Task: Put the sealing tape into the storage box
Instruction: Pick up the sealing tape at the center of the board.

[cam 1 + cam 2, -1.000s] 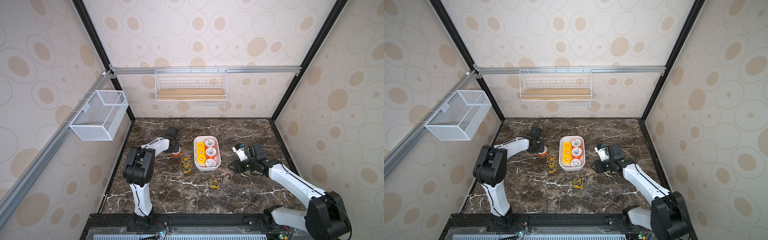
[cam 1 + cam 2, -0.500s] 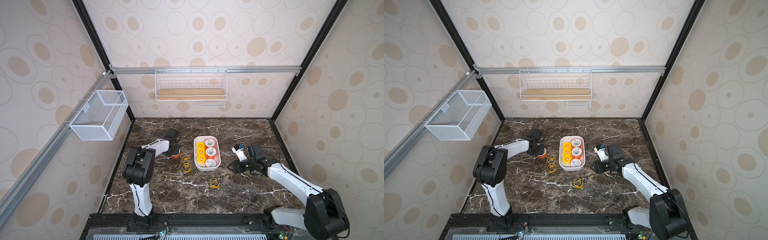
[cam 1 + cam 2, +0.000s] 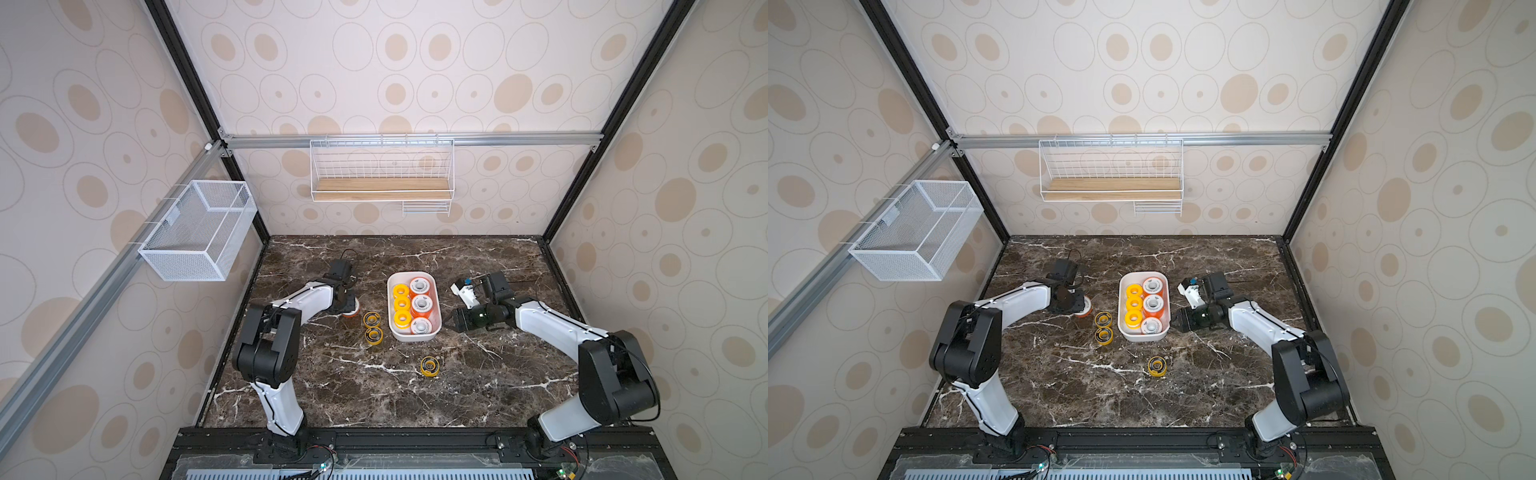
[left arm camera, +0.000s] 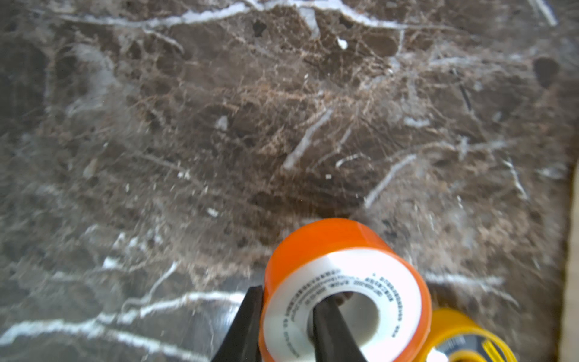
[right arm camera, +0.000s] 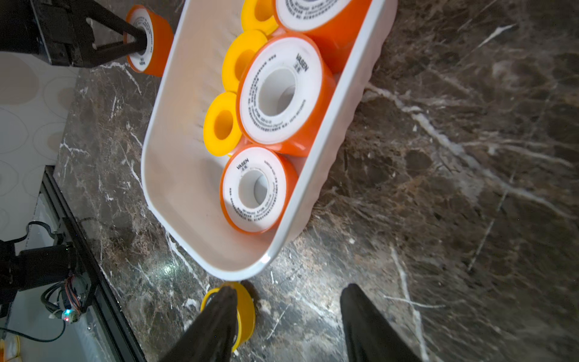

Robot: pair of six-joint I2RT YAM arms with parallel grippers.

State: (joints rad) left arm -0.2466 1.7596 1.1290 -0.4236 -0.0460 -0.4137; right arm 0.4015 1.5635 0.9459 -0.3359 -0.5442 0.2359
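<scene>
The white storage box [image 3: 412, 339] [image 3: 1142, 337] [image 5: 185, 156] stands mid-table and holds three plain yellow spools [image 3: 402, 304] and three orange sealing tape spools [image 3: 420, 304]. Left of it, my left gripper [image 3: 347, 306] [image 4: 289, 296] is shut on an orange white-faced spool [image 3: 351, 311] [image 3: 1084, 310] [image 4: 329, 250]. One finger is in its hole and the other is outside its wall. My right gripper [image 3: 451, 324] [image 5: 288, 290] stands open and holds nothing, just off the box's right wall. Three yellow dark-ringed spools [image 3: 371, 319] [image 3: 373, 335] [image 3: 429, 365] lie on the marble.
A white mesh basket [image 3: 195, 230] hangs on the left wall. A wire rack with a wooden board [image 3: 381, 187] hangs on the back wall. A yellow spool [image 4: 463, 341] lies close beside the held orange one. The black frame rail [image 3: 374, 436] borders the front.
My left gripper's jaws have narrowed onto the orange spool's wall. The right arm has moved toward the box.
</scene>
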